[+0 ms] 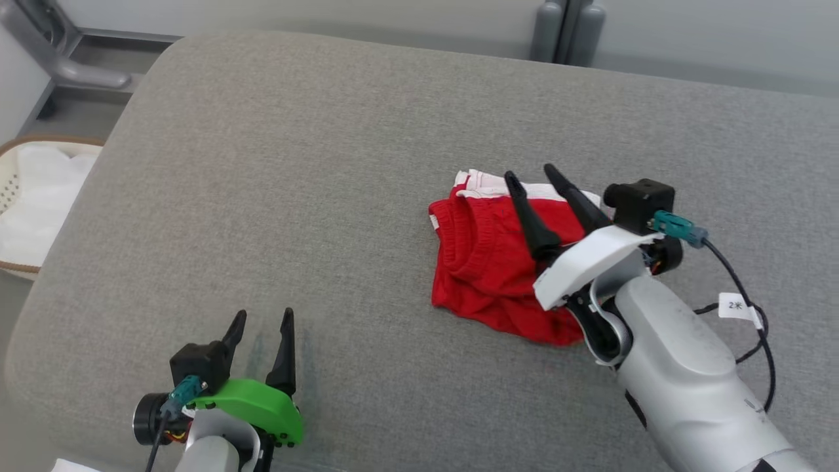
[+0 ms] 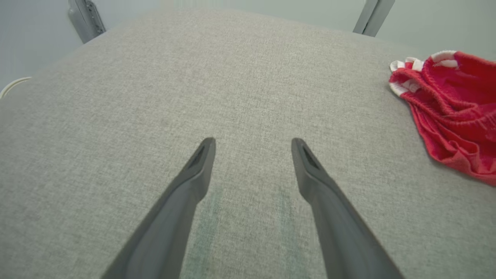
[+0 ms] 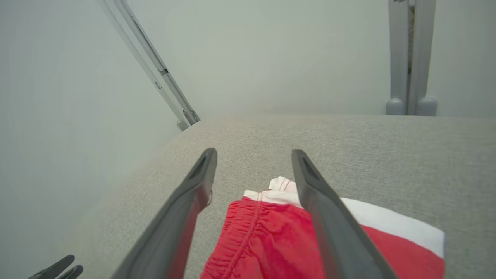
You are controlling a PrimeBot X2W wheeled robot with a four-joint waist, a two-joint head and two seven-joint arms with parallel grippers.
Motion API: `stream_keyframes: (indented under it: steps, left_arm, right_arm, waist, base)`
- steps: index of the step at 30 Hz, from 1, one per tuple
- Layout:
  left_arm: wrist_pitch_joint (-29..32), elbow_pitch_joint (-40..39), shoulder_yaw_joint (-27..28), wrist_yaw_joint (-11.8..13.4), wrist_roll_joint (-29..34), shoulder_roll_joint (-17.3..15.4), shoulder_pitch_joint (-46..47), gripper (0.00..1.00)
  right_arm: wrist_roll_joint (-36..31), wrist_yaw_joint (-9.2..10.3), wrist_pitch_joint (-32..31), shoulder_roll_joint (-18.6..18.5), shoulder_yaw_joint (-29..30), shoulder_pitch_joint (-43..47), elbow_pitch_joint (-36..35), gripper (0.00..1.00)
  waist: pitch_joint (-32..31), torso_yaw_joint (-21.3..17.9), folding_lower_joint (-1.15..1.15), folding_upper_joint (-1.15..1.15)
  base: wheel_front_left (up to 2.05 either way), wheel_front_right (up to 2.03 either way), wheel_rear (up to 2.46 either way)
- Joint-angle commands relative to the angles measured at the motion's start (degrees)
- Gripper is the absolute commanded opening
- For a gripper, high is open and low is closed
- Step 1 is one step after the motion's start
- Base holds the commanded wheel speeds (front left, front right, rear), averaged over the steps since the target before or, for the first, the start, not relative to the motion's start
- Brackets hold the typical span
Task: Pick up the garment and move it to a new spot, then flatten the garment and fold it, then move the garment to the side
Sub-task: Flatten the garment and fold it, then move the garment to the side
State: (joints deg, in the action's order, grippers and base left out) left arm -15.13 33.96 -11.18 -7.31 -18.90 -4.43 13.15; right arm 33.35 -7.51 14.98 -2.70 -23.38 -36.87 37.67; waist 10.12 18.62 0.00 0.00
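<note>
The garment (image 1: 488, 262) is a red pair of shorts with white trim, folded into a small bundle on the right half of the grey cushioned surface (image 1: 314, 170). My right gripper (image 1: 532, 174) hovers just above it, open, fingers spread with nothing between them. Its wrist view has the garment (image 3: 263, 240) lying under and between the two fingers, apart from them. My left gripper (image 1: 264, 316) stands open near the front left edge, well clear of the garment. In the left wrist view the garment (image 2: 453, 104) lies at the far right, the left gripper (image 2: 252, 142) over bare fabric.
A pale basket (image 1: 19, 196) with white cloth stands off the left edge. Grey metal posts (image 1: 567, 29) rise behind the far edge. A black cable with a tag (image 1: 737, 305) hangs by the right forearm.
</note>
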Motion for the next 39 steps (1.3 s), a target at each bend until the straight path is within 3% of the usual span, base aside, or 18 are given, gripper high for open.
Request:
stream_keyframes:
  steps: [1,9,16,24,32,39]
  left_arm:
    - [0.07,-1.05,0.51,-0.25,1.28,-0.35,-0.32,1.00]
    - [0.06,-6.73,3.01,-0.26,7.24,-1.61,0.51,1.00]
    - [0.06,-10.11,4.72,-0.25,11.62,-2.15,-2.50,1.00]
    - [0.06,-12.59,6.37,-0.23,14.08,-0.41,-7.95,1.00]
    - [0.06,-12.84,6.13,-0.22,14.26,0.55,-8.88,1.00]
    - [0.06,-12.60,5.04,-0.22,12.88,0.68,-6.96,1.00]
  right_arm:
    - [-3.77,0.06,0.24,-0.39,2.97,2.01,-1.08,1.00]
    - [-21.10,0.06,0.25,-0.33,18.49,10.75,-8.60,1.00]
    - [-26.24,0.06,0.25,-0.31,24.07,17.93,-13.40,1.00]
    - [-24.95,0.06,0.25,-0.33,23.84,24.85,-13.26,1.00]
    - [-24.60,0.06,0.25,-0.33,22.89,25.32,-13.51,1.00]
    - [-19.16,0.06,0.25,-0.33,15.38,20.15,-10.17,1.00]
  waist:
    - [-0.17,-3.48,0.00,0.00]
    - [0.08,-9.20,0.00,0.00]
    - [-0.67,-12.74,0.00,0.00]
    - [-2.85,-14.51,0.00,0.00]
    - [-3.49,-13.73,0.00,0.00]
    - [-1.15,-11.60,0.00,0.00]
  base:
    - [0.00,0.00,0.00]
    - [0.00,0.00,0.00]
    - [0.00,0.00,0.00]
    - [0.00,0.00,0.00]
    - [0.00,0.00,0.00]
    - [0.00,0.00,0.00]
